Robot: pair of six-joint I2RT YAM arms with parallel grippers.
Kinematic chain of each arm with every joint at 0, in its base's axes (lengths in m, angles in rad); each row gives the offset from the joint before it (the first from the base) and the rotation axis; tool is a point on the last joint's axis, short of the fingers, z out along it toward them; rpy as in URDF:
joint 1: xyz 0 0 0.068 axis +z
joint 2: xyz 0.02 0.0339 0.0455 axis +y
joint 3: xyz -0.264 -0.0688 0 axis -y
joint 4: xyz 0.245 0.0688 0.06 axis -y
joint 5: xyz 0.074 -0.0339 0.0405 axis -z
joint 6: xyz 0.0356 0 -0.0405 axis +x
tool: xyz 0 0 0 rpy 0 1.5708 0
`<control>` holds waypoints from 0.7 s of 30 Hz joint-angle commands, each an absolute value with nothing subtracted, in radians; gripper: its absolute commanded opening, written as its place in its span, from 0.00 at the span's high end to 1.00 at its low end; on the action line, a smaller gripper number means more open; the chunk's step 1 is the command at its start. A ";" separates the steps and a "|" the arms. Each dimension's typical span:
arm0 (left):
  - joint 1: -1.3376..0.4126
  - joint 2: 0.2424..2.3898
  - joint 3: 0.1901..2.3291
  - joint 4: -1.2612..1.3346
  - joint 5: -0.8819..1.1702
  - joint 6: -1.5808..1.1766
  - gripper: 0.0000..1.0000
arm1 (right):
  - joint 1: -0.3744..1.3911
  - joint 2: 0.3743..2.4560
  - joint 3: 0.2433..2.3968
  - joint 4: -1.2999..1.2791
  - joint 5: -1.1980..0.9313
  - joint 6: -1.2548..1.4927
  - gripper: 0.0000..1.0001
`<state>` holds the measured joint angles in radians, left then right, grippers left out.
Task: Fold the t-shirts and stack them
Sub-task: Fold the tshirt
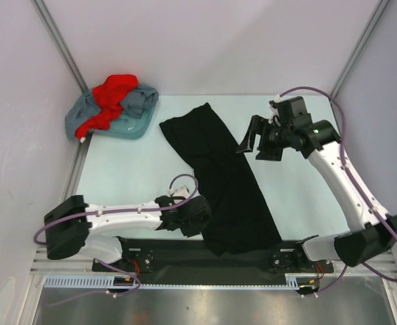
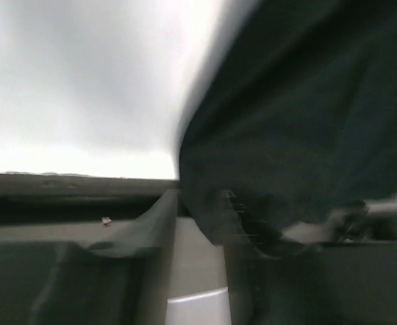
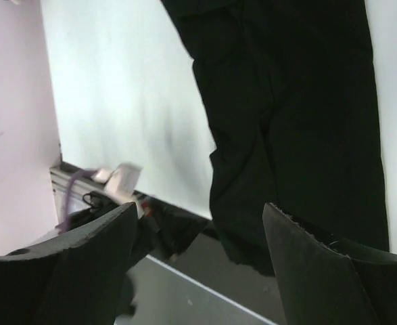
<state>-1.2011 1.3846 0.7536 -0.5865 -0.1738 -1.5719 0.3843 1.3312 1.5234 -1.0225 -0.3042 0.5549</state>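
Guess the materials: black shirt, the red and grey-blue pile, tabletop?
Black t-shirt: soft matte cloth, probably cotton knit; it lies limp and creased, no sheen. Red t-shirt and grey-blue t-shirt: similar cloth, crumpled in a heap. Tabletop: smooth, pale, hard-looking sheet, maybe laminate or plastic; flat, even surface.

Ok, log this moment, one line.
black shirt: long strip | left gripper: at its near edge, grip unclear | right gripper: open | red shirt, grey shirt: heaped far-left
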 commanded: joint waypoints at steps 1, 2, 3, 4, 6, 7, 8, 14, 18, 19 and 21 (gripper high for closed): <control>-1.207 1.267 0.796 -0.643 -0.251 -1.384 0.59 | 0.388 1.422 1.505 -0.824 -0.276 0.519 0.19; -1.207 1.200 0.799 -0.647 -0.279 -1.332 0.52 | 0.385 1.454 1.512 -0.778 -0.264 0.508 0.19; -1.206 1.165 0.801 -0.655 -0.293 -1.306 0.48 | 0.385 1.510 1.525 -0.753 -0.244 0.476 0.19; -1.206 1.125 0.801 -0.658 -0.308 -1.283 0.41 | 0.387 1.549 1.549 -0.724 -0.236 0.459 0.19; -1.183 1.010 0.799 -0.657 -0.354 -1.203 0.37 | 0.387 1.620 1.578 -0.648 -0.215 0.401 0.20; -1.163 0.977 0.796 -0.658 -0.363 -1.178 0.36 | 0.384 1.702 1.598 -0.623 -0.213 0.379 0.20; -1.088 0.948 0.792 -0.654 -0.365 -1.122 0.33 | 0.380 1.745 1.639 -0.583 -0.210 0.362 0.20; -0.615 0.867 0.713 -0.451 -0.165 -0.843 0.36 | 0.345 2.075 1.824 -0.479 -0.241 0.276 0.30; -0.416 1.024 0.741 -0.255 -0.046 -0.764 0.36 | 0.313 2.238 2.001 -0.466 -0.264 0.284 0.30; -0.387 1.123 0.759 -0.236 -0.011 -0.743 0.36 | 0.307 2.264 2.034 -0.468 -0.264 0.285 0.29; -0.318 1.242 0.846 -0.203 0.020 -0.713 0.36 | 0.296 2.350 2.144 -0.482 -0.278 0.282 0.28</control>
<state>-0.3912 1.0962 0.7616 -0.3466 -0.0982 -0.8425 0.3168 2.2868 1.9823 -0.5270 -0.2535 0.3103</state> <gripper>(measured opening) 0.637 0.713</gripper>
